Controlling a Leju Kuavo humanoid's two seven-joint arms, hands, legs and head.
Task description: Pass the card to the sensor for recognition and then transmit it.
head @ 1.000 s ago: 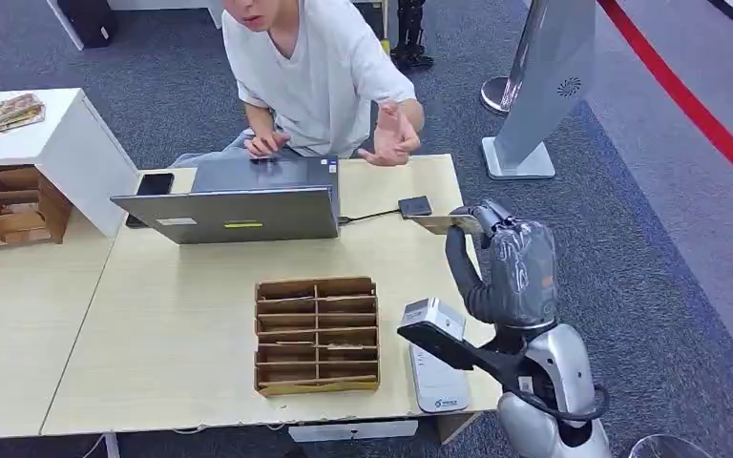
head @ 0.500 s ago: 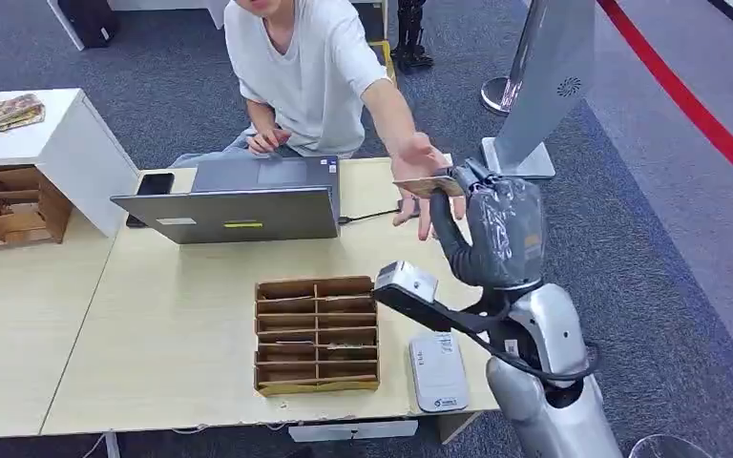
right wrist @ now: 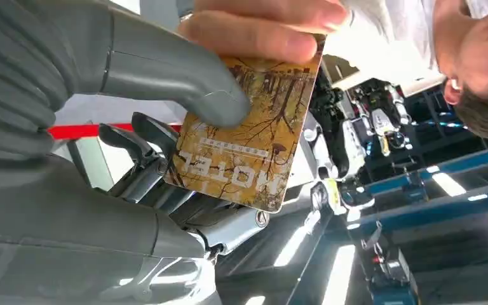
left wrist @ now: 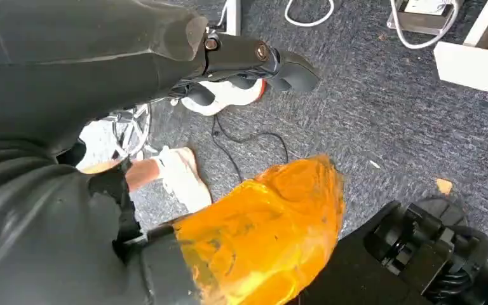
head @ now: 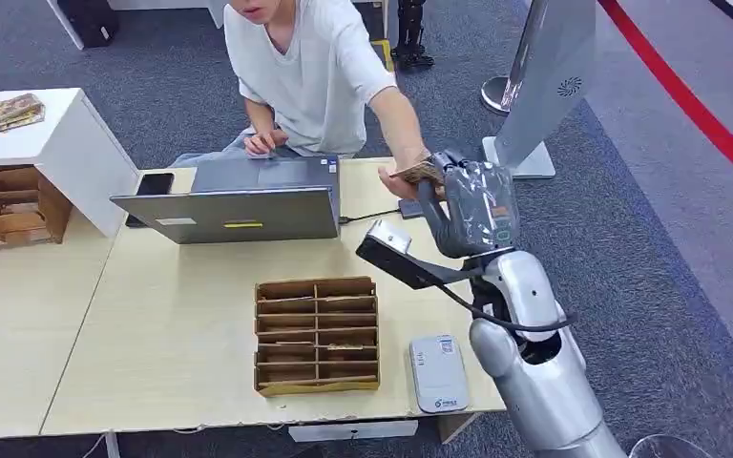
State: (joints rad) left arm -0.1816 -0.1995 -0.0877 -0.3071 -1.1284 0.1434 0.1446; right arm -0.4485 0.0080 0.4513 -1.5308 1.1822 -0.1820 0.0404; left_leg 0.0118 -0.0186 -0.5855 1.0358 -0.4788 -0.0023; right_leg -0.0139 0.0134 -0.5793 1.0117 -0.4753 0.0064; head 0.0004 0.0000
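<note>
My right hand (head: 468, 205) is raised over the table's far right corner and pinches a brown hotel card (head: 418, 173). In the right wrist view my grey thumb (right wrist: 210, 105) presses on the card (right wrist: 254, 140), and the person's fingers (right wrist: 260, 25) grip its far edge. The person's hand (head: 399, 179) reaches across from behind the laptop and holds the same card. A small black reader (head: 408, 210) on a cable lies on the table, mostly visible beside my hand. My left hand (left wrist: 254, 54) hangs over the carpet and holds nothing.
A grey laptop (head: 239, 205) stands at the table's far side with a phone (head: 154, 184) beside it. A wooden divided box (head: 316, 334) sits mid-table and a white device (head: 438, 372) near the front edge. A white kiosk stand (head: 534, 105) rises behind.
My right arm moved the card away from the black reader toward the person. The person's hand reached out and took hold of the card.
</note>
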